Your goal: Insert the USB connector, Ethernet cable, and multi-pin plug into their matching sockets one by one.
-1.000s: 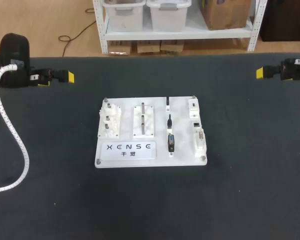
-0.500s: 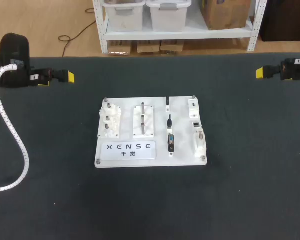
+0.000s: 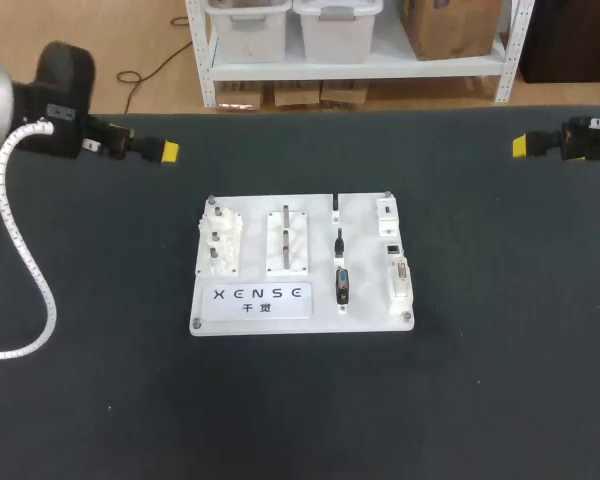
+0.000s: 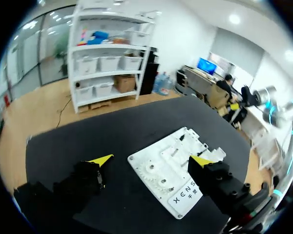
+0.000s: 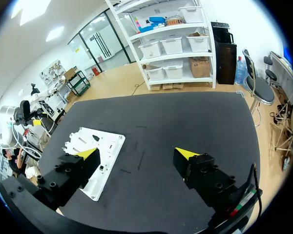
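Looks unstarted: shows three black plugs (image 3: 342, 285) resting unseated on white rectangular plastic board (image 3: 365, 250), left gripper (image 3: 167, 152) and right gripper (image 3: 521, 147) wide open, empty.

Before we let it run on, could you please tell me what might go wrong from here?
The USB connector, Ethernet cable and multi-pin plug sit in one tight column; the left end effector, open wide, might knock a neighbour while grasping.
The sockets sit right beside that column, so a slightly tilted plug could jam.
The left arm's coiled cable trails across the table and could snag.
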You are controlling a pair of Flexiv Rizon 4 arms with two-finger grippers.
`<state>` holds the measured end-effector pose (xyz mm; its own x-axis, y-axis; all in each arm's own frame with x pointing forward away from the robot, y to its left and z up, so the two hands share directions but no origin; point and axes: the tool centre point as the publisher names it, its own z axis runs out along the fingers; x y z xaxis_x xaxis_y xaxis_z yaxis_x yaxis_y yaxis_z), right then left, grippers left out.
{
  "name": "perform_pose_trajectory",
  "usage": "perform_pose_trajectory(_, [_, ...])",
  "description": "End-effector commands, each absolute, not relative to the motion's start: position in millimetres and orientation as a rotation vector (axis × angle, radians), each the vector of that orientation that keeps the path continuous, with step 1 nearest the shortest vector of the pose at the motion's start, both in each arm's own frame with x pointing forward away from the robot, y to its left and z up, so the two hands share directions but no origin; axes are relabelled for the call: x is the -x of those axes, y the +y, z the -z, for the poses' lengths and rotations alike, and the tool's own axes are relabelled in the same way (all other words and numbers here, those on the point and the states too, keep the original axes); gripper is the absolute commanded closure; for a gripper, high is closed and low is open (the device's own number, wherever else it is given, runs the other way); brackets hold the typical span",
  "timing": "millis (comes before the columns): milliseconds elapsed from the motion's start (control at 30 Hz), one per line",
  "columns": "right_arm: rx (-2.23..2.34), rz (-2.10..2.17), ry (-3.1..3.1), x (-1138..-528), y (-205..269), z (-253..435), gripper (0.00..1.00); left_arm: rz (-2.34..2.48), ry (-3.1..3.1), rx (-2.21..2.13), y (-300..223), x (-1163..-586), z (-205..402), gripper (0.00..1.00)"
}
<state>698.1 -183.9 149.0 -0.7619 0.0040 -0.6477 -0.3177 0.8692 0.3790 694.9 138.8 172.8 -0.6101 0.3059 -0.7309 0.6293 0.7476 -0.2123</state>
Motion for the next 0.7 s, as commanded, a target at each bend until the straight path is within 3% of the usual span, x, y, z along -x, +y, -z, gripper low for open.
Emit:
perform_pose_trajectory(33, [0.225, -0.626, 2.369, -698, -184, -149, 0.00, 0.729, 1.892, -1.287, 126, -681, -164, 0.00])
perform_pose_trajectory(700, [0.225, -0.626, 2.369, -698, -184, -149, 0.00, 1.001, 1.541, -1.836, 68, -648, -125, 0.00])
